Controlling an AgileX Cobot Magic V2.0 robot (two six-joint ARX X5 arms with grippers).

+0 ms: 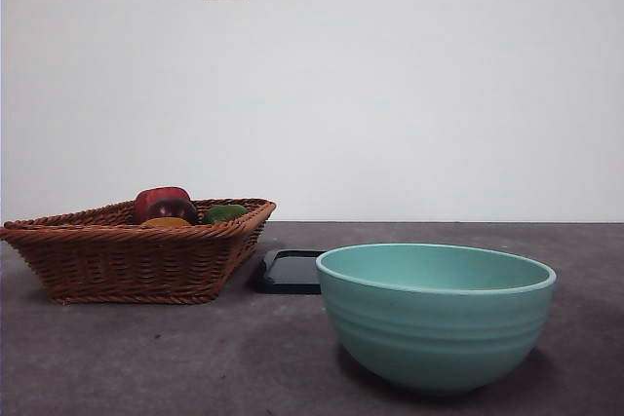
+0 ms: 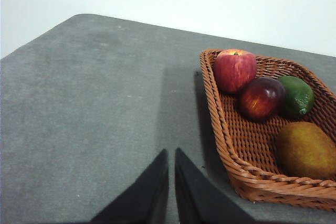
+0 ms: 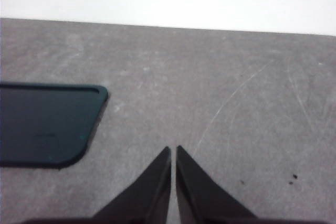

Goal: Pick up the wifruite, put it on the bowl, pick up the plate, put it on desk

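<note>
The wifruite (image 2: 306,149) lay in the wicker basket (image 2: 226,129), at four o'clock from the dark red fruit (image 2: 261,97). It looked firm, rough-skinned and light, best pinched across its middle from above. Both the left gripper (image 2: 171,156) and the right gripper (image 3: 174,153) had their fingers pressed together, empty, above the desk (image 2: 94,103).
</note>
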